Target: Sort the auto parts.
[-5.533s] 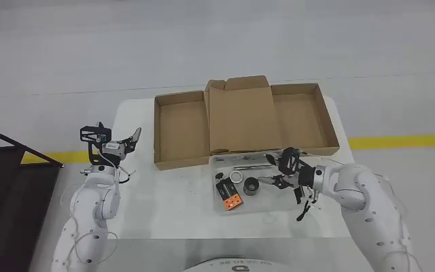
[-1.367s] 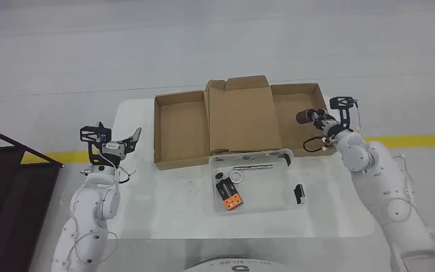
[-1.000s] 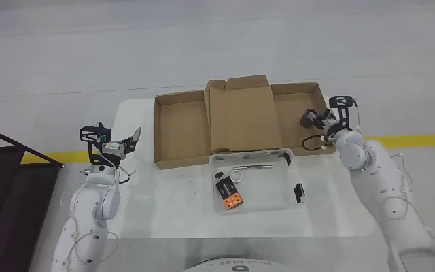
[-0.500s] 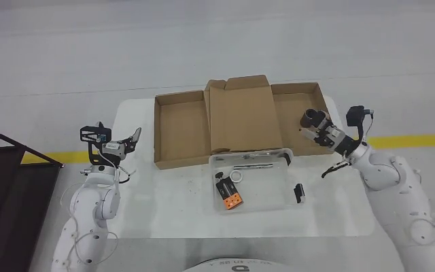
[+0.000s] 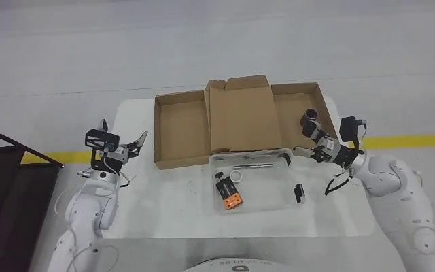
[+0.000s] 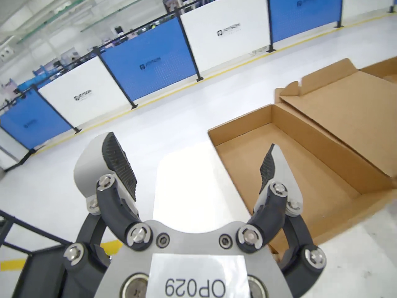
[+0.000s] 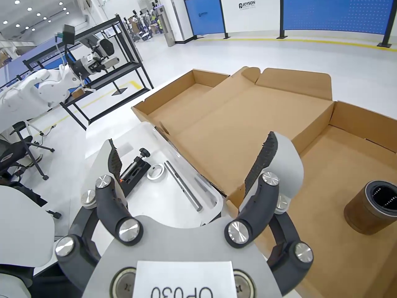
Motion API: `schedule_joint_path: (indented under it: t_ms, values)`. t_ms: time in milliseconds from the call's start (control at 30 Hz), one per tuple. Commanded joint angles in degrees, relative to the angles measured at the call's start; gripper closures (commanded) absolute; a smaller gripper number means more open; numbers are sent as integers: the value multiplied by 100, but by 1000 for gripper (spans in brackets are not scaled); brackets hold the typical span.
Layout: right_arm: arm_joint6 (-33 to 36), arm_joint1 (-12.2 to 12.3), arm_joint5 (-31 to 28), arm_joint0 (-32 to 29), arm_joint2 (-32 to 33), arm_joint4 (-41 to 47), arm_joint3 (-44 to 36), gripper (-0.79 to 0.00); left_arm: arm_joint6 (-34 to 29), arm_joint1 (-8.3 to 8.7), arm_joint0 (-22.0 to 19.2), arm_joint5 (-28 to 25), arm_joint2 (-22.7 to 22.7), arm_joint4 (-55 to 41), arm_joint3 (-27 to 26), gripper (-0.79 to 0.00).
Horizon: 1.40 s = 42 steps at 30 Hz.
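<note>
A factory hall: blue-and-white partition panels [image 6: 223,32], yellow floor line [image 5: 401,141], black metal rack [image 7: 134,51], ceiling lights [image 7: 29,9].

Brown box [image 5: 180,129], orange-and-black part [image 5: 230,194] (clear tray [image 5: 268,192])
</note>
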Motion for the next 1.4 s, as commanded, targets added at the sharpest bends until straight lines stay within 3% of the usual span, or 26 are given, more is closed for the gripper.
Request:
schedule_joint_path:
  t_ms: [0, 67, 467, 533, 600, 700, 867, 1033, 1300, 1367]
  values:
    - [0, 0, 0, 0, 0, 0, 0, -785, -592, 26, 103, -751, 81, -170, -254, -785]
    - [0, 0, 0, 0, 0, 0, 0, -785, -1612, 42, 41, -712, 19, 16, -456, -785]
    - [0, 0, 0, 0, 0, 0, 0, -785, -1504, 47, 175, -821, 174, 315, -525, -785]
    - [0, 0, 0, 0, 0, 0, 0, -785, -1577, 56, 259, -1166, 284, 227, -617, -785]
    - [0, 0, 0, 0, 0, 0, 0, -785, -1853, 69, 298, -1895, 411, -468, -694, -785]
    - [0, 0, 0, 0, 0, 0, 0, -785, -2642, 115, 140, -2902, 491, -1519, -865, -785]
    - [0, 0, 0, 0, 0, 0, 0, -785, -3982, 184, -282, -3767, 1027, -2692, -978, -785]
    - [0, 0, 0, 0, 0, 0, 0, -785, -4982, 209, -829, -3690, 1689, -2750, -986, -785]
    - [0, 0, 0, 0, 0, 0, 0, -785, -5034, 134, -1586, -3360, 2766, -2256, -567, -785]
    - [0, 0, 0, 0, 0, 0, 0, -785, -5014, 98, -1816, -3215, 3008, -2196, -371, -702]
